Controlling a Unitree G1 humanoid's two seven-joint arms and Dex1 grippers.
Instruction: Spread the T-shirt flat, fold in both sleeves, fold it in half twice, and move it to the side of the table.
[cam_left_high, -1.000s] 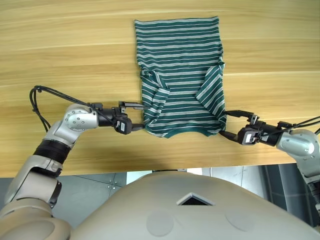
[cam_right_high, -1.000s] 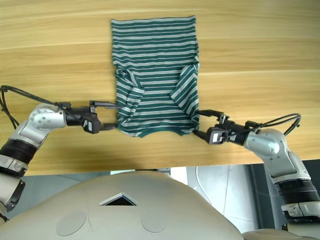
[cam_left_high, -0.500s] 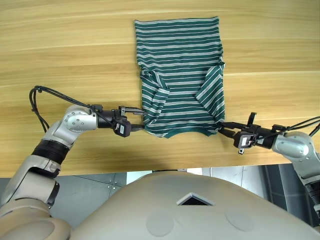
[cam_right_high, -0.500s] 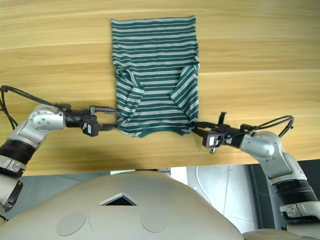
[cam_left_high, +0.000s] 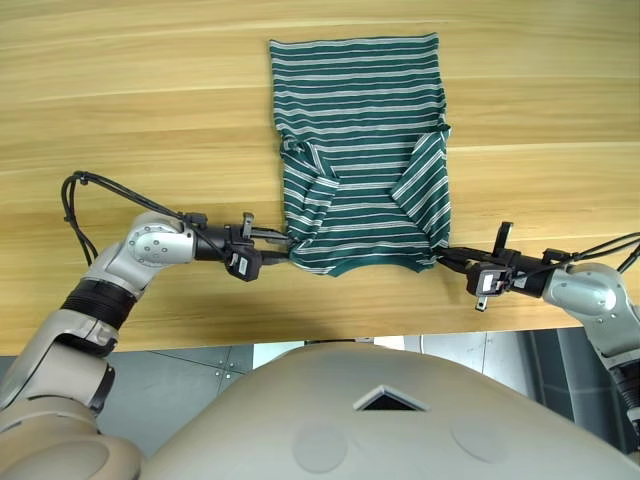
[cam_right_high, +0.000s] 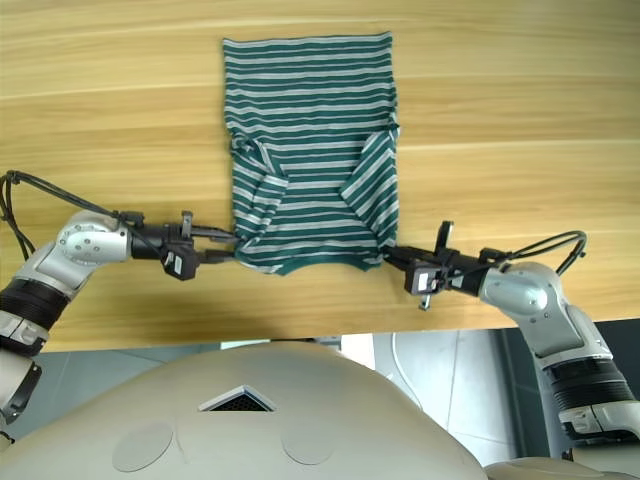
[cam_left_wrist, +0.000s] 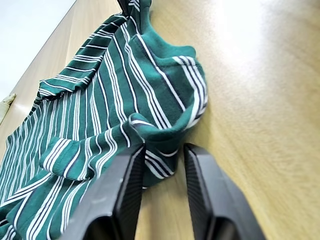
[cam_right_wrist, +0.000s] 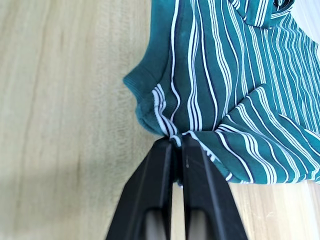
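The green striped T-shirt (cam_left_high: 360, 150) lies on the wooden table (cam_left_high: 140, 110) with both sleeves folded in over its body and its collar end toward me. My left gripper (cam_left_high: 280, 248) is at the shirt's near left corner. In the left wrist view its fingers (cam_left_wrist: 125, 185) stand a narrow gap apart, with the bunched corner fold (cam_left_wrist: 161, 159) not yet squeezed between them. My right gripper (cam_left_high: 447, 258) is at the near right corner, its fingers (cam_right_wrist: 152, 190) pressed together on the shoulder corner.
Bare wood stretches to both sides of the shirt and beyond its far hem (cam_left_high: 350, 42). The table's front edge (cam_left_high: 330, 335) runs just behind both grippers.
Both grippers turned their fingers and came in against the shirt's near corners. The right one shut on its corner first, and the left one narrowed from wide open onto the left corner.
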